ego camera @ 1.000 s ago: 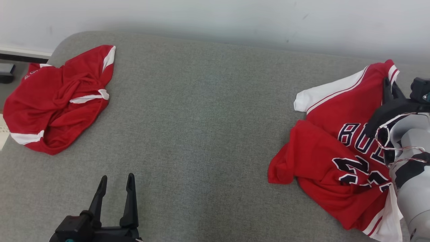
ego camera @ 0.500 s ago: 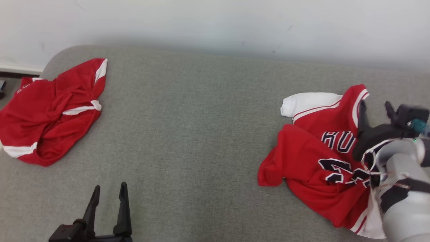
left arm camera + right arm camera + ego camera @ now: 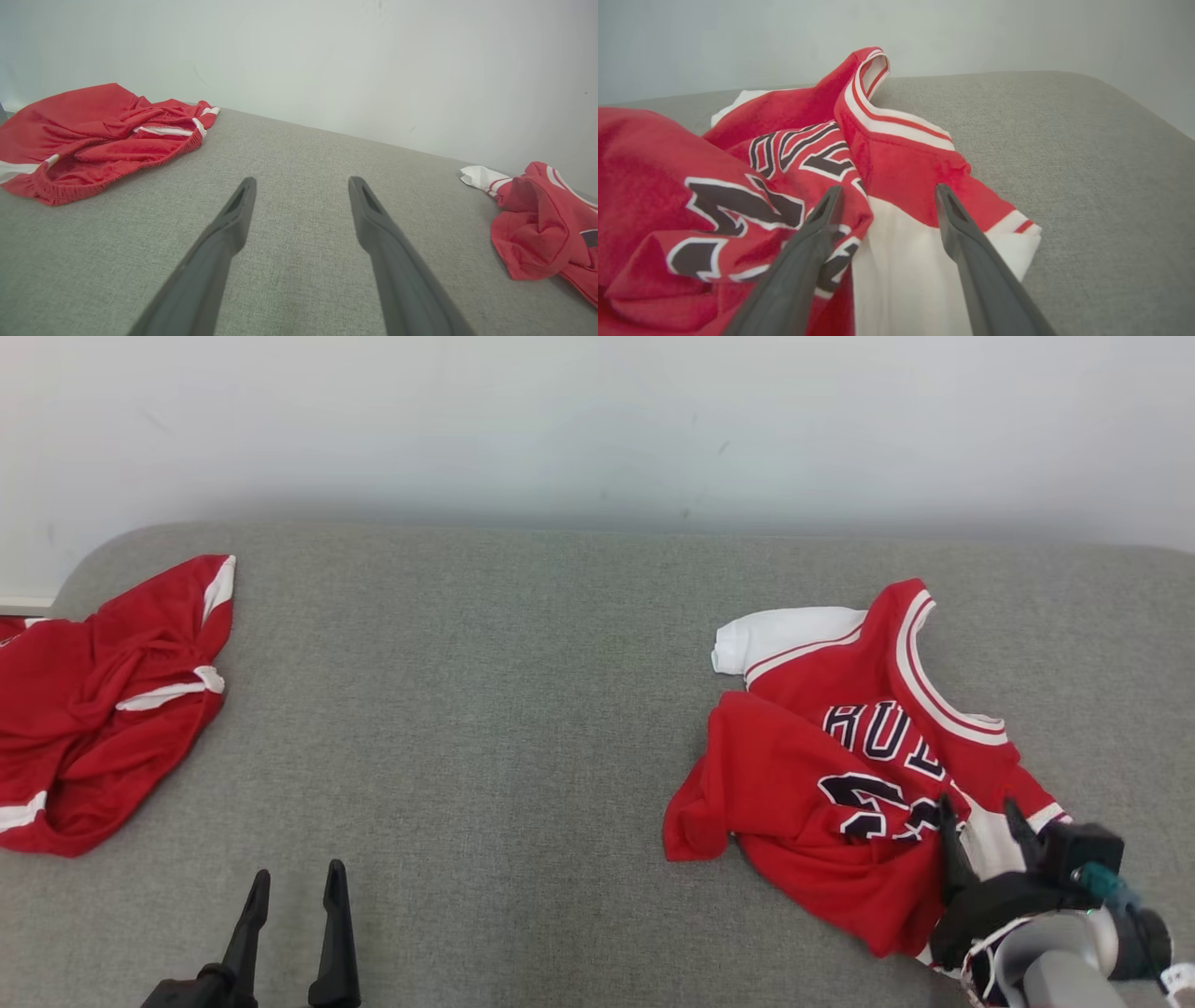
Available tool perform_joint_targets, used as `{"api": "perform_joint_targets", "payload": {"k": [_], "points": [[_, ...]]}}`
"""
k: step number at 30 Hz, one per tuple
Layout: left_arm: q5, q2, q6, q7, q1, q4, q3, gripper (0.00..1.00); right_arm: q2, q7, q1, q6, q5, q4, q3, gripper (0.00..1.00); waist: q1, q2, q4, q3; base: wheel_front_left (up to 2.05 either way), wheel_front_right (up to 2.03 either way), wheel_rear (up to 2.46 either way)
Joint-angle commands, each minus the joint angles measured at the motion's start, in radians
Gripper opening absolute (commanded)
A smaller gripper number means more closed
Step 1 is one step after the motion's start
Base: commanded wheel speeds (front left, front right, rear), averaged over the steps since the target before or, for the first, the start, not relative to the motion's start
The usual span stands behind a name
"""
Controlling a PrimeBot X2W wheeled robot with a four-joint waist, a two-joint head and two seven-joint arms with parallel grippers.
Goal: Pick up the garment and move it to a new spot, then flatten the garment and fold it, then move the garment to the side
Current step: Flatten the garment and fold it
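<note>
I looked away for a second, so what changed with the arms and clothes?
The right arm's fingers let go of the red basketball jersey with white trim at its far end, opened, and drew back toward its near edge. The left arm's fingers stayed open, and the crumpled red shorts stayed put on the grey cushion.

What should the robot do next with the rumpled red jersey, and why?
Probably lower the right end effector onto the white panel and pinch it, to pull the jersey flat. Its jaws stand open over that panel, and the jersey lies bunched on the grey cushion.
</note>
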State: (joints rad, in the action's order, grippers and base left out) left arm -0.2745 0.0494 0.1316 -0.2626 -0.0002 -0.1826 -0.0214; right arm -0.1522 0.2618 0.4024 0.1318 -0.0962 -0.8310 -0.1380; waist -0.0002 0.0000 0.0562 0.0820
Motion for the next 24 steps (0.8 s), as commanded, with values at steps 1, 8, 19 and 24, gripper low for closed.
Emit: {"api": "perform_joint_targets", "payload": {"k": [1, 8, 19, 24], "points": [[0.005, 0.001, -0.002, -0.004, 0.006, 0.001, 0.001, 1.00, 0.014, 0.004, -0.029, -0.002, -0.011, 0.008, 0.014, 1.00, 0.0002, 0.0000, -0.007, 0.002, 0.00, 0.00, 0.00], [0.001, 0.002, -0.002, -0.004, 0.000, -0.005, 0.014, 1.00, 0.022, 0.003, -0.119, -0.002, -0.041, 0.087, 0.003, 1.00, 0.0002, 0.0000, 0.015, 0.002, 0.00, 0.00, 0.00], [-0.005, 0.001, -0.002, -0.004, 0.038, -0.001, 0.008, 1.00, 0.029, -0.023, -0.299, -0.002, -0.066, 0.243, -0.015, 1.00, 0.0002, 0.0000, 0.007, -0.018, 0.00, 0.00, 0.00], [0.000, 0.001, -0.002, -0.004, 0.028, 0.002, 0.008, 1.00, 0.041, -0.060, -0.308, -0.002, -0.065, 0.267, -0.002, 0.52, 0.0002, 0.0000, -0.004, -0.017, 0.00, 0.00, 0.00]]}}
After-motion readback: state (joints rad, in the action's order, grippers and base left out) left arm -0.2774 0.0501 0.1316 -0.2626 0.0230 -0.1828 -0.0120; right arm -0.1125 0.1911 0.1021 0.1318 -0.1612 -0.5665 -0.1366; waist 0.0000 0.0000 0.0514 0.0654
